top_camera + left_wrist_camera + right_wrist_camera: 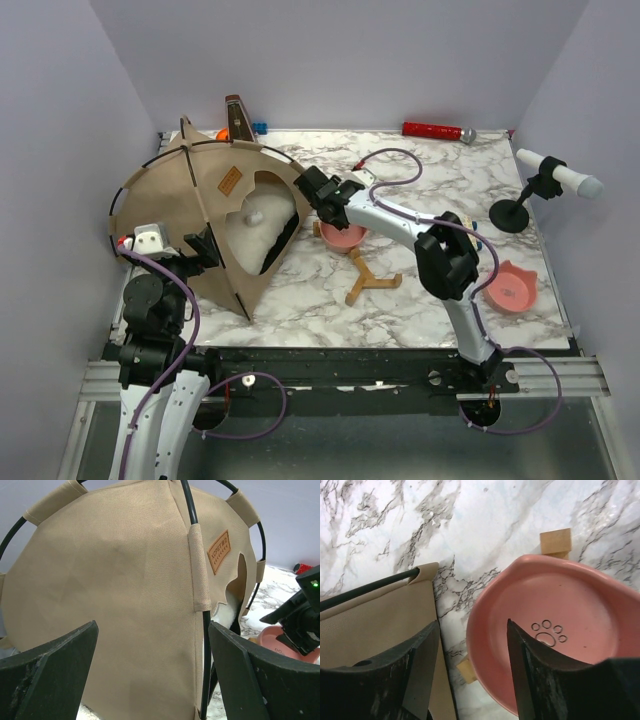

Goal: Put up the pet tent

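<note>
Pet tent (200, 190) stands raised on the left rear part of the marble table (420, 190). Its tan cloth is stretched over thin black poles (192, 510) that cross near its top, and its arched doorway (270, 215) is turned to the right. A white pillow (255, 235) lies inside the doorway, and a small brown label (230, 180) sits on the cloth just beside the arch.

My left pincer (205, 245) is at the near left side of the tent, its fingers spread as wide as they go and pinching nothing. From my left wrist, the tan wall (125, 605) fills the space between and beyond the fingers. One pole runs down through a cloth sleeve just inside my right finger (250, 680). I cannot tell whether either finger touches the cloth.

My right pincer (308, 185) reaches across the table to the right edge of the doorway. Its fingers are apart and nothing is caught between them. From that wrist, a lower corner of the tent (375, 625), with a pole end tucked into its pocket, lies under one finger. A pink bowl (555, 645) with a paw print lies under the other, with bare marble between them. The bowl rests on a wooden frame, and another, empty frame stands nearer to me. A second pink bowl (510, 288) sits well apart, near the right edge
</note>
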Available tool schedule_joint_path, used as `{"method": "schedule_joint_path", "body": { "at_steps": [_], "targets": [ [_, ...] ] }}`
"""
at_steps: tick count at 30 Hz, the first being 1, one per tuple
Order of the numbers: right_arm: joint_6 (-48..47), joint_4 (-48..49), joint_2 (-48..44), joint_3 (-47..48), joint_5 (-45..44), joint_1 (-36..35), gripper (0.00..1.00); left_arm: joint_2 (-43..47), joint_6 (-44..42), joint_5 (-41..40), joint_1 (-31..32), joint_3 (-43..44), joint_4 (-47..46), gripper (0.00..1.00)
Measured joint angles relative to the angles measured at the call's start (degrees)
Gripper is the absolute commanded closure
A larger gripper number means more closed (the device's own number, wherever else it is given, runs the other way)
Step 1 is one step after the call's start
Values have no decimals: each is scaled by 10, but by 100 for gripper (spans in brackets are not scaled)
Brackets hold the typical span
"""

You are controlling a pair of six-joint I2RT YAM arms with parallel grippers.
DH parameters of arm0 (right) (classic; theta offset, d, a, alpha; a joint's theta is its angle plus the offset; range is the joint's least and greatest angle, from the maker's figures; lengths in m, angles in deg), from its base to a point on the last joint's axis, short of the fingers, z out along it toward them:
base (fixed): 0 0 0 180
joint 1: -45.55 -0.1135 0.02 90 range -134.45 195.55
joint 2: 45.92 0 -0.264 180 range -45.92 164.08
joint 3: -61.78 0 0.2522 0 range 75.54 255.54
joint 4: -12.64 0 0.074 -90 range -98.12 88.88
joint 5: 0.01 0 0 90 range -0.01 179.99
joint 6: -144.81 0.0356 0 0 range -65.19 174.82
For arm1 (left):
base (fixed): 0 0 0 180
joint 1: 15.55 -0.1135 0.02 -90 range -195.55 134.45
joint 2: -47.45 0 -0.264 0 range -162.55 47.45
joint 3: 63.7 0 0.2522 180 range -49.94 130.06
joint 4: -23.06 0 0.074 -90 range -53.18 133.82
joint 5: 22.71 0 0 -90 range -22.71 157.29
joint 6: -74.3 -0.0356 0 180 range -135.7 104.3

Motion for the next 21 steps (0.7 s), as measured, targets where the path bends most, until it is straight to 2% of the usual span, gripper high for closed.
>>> {"method": "schedule_joint_path", "body": {
  "at_steps": [6,10,16,19,21],
  "targets": [
    [-68,55,-75,-82,-7,0,33,0,-2,0,0,0,0,1],
    [-142,99,-163,-158,-21,0,20,0,-5,-2,0,0,0,1],
    [-224,132,-303,-284,-46,14,20,2,-9,-3,0,0,0,1],
    [-238,124,-370,-362,-32,61,20,5,-10,-5,0,-1,0,1],
    [-244,116,-411,-416,-8,121,20,6,-10,-5,0,-1,0,1]
  ]
}}
